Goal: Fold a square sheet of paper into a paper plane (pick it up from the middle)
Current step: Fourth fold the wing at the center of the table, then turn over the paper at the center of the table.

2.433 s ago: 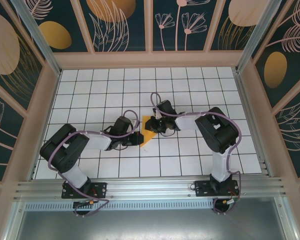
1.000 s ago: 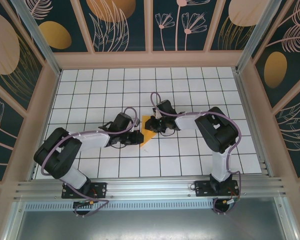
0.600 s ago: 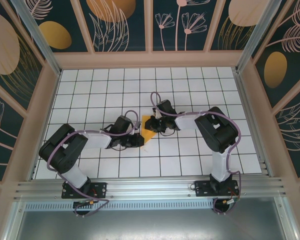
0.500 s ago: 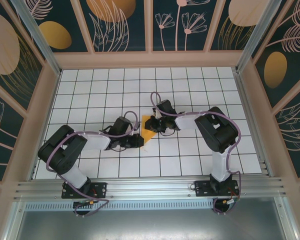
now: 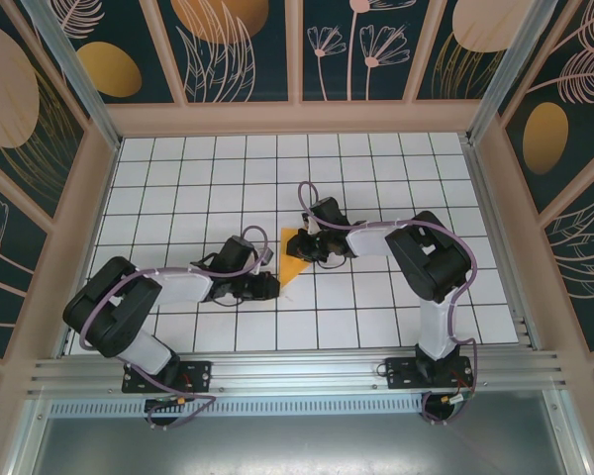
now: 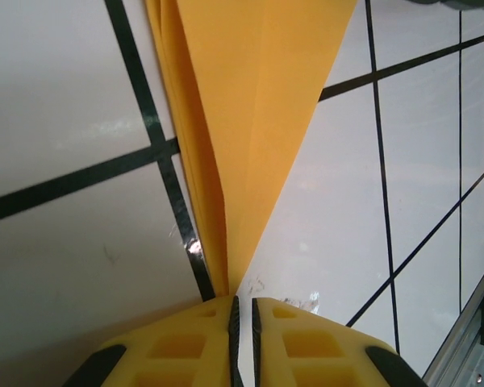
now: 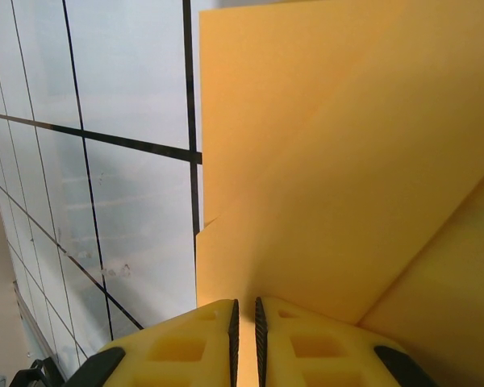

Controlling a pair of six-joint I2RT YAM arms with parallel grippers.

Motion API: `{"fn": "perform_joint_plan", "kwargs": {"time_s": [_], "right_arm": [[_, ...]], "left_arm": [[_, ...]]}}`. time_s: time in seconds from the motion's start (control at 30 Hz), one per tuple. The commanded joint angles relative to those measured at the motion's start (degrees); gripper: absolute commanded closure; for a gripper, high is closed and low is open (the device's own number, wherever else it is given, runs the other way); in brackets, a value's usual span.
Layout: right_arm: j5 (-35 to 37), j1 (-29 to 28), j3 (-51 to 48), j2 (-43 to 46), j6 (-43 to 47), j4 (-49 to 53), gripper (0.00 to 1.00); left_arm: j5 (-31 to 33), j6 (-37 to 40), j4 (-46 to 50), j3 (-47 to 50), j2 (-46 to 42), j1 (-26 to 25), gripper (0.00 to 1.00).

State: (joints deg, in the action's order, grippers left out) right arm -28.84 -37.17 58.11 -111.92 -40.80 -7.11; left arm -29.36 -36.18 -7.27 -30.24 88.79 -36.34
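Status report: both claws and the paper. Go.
Left claw slightly open at pointed tip of orange paper, grip unclear. Right claw slightly open on its wide end. Nothing in the way.

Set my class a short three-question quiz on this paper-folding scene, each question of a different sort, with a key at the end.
1. Multiple choice: which part of the orange paper meets the left gripper?
A) its wide end
B) its narrow tip
C) its middle

2. True or false: the paper lies as a flat, unfolded square.

3. Fill in: in its wrist view, the right gripper has its fingers ____ (open or shut) over the paper.

Key: 1 B. 2 false, since it is folded to a point with layers showing. 3 open.
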Motion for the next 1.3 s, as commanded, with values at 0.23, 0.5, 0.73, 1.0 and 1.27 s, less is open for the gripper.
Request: {"fn": "perform_joint_plan", "kwargs": {"time_s": [0.23, 0.5, 0.73, 1.0, 1.27], "right_arm": [[2.6, 1.0, 2.6, 3.1, 3.9, 3.7, 0.77], [6.8, 2.9, -1.7, 12.5, 3.7, 5.3, 0.68], [8.9, 5.5, -11.9, 20.5, 0.5, 2.7, 0.65], [6.0, 5.5, -15.7, 20.5, -1.3, -0.3, 0.58], [3.9, 5.5, -13.4, 15.5, -1.5, -1.7, 0.53]], "left_arm": [[7.8, -0.2, 10.7, -6.4, -9.0, 0.5, 0.83], [7.7, -0.8, 6.7, -14.4, -2.2, 1.6, 0.84], [5.0, -1.1, 4.5, -17.9, 4.3, 1.6, 0.84], [7.5, 1.1, 5.6, -19.0, 9.0, 1.7, 0.89], [7.4, 2.9, 5.3, -19.0, 12.5, 1.7, 0.92]]}}
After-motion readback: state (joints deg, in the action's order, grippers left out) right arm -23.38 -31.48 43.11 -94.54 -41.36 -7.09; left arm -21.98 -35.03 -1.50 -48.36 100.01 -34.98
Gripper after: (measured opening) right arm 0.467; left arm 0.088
